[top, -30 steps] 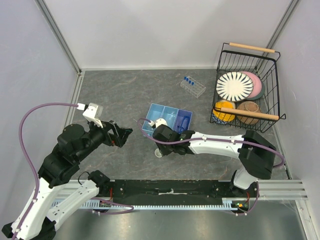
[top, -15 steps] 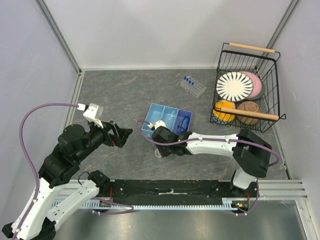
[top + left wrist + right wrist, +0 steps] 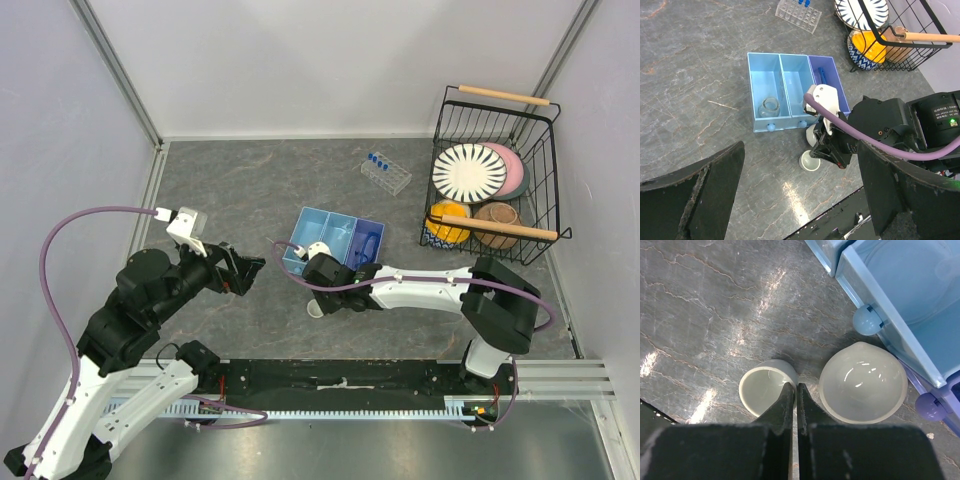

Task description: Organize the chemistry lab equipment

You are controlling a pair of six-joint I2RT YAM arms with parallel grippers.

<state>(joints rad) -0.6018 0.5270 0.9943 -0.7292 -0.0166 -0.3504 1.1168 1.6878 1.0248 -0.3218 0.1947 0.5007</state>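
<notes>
Right of the blue tray, the wire basket is cut off in my left view. The tray's left bin holds a clear jar; my right arm partly hides its right bin. Beyond it, the tube rack carries blue-capped tubes. Before it, my right gripper pinches the smaller dish, with the larger dish alongside; my left gripper gapes.

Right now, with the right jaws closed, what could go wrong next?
The right jaws pinch only one side of the small white round dish at its thin rim; it may tilt or slip when lifted. The wider white round dish sits close beside it and could be knocked.
</notes>
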